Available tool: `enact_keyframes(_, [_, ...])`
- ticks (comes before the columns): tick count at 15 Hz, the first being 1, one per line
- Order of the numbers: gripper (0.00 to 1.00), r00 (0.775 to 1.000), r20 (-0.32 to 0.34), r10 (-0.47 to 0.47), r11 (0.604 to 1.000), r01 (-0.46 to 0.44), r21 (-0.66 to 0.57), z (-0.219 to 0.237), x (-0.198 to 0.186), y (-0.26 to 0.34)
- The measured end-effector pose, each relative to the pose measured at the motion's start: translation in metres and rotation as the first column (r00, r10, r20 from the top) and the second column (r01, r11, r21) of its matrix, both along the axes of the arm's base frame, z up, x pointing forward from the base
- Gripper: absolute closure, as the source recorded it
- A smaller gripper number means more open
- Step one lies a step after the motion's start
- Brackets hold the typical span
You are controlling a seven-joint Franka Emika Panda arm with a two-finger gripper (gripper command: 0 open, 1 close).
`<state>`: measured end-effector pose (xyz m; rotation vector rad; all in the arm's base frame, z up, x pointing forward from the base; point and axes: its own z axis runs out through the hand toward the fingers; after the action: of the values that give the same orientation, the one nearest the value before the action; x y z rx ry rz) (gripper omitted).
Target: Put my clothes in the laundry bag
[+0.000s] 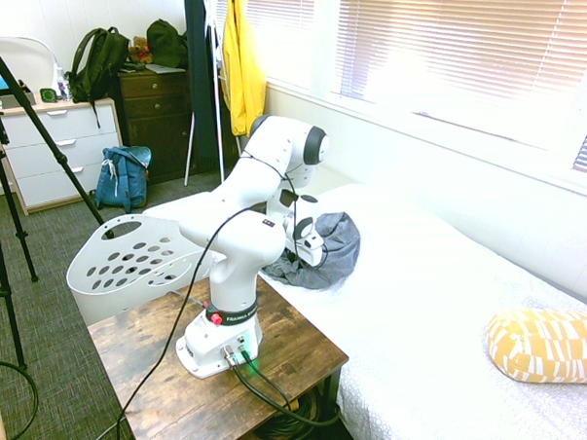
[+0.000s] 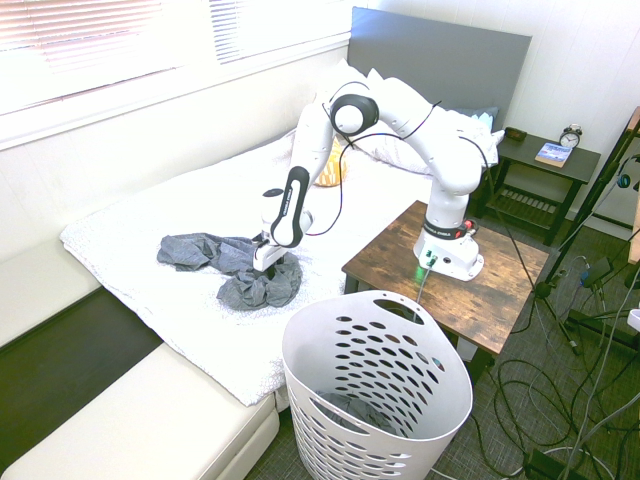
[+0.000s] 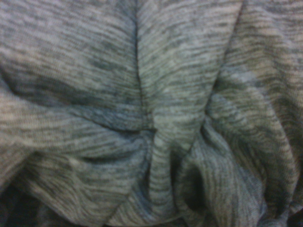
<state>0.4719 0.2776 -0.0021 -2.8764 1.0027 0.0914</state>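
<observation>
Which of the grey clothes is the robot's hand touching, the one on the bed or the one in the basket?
The grey garment on the white bed; the other grey cloth lies inside the basket.

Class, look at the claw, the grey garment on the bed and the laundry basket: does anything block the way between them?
Nothing visible separates the claw from the garment; it is down at the cloth. Toward the laundry basket, only the basket's raised rim stands in the way, beside the bed.
</observation>
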Motion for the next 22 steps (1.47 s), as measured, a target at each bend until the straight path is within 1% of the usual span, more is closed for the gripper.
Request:
enact_keyframes(7, [1.0,1.0,-0.001,-0.001,1.0,0.001,-0.005,0.017,0.009,-0.002])
enact_keyframes(9, [1.0,1.0,0.011,0.007,1.0,-0.007,-0.012,0.038,0.018,0.001])
enact_keyframes(10, [1.0,1.0,0.025,0.013,1.0,-0.012,-0.016,0.056,0.024,0.006])
enact_keyframes(12, [1.0,0.998,0.059,0.023,1.0,-0.022,-0.012,0.107,0.03,0.019])
enact_keyframes(14, [1.0,0.995,0.095,0.03,1.0,-0.03,-0.001,0.168,0.032,0.035])
enact_keyframes(16, [1.0,0.99,0.134,0.042,0.999,-0.041,-0.009,0.238,0.027,0.059])
enact_keyframes(17, [1.0,0.986,0.16,0.048,0.999,-0.047,-0.013,0.281,0.021,0.076])
enact_keyframes(19, [1.0,0.974,0.215,0.068,0.998,-0.066,-0.016,0.375,-0.005,0.11])
enact_keyframes(20, [1.0,0.968,0.237,0.079,0.997,-0.078,-0.012,0.424,-0.026,0.125])
enact_keyframes(22, [1.0,0.957,0.267,0.11,0.994,-0.114,-0.003,0.516,-0.086,0.146])
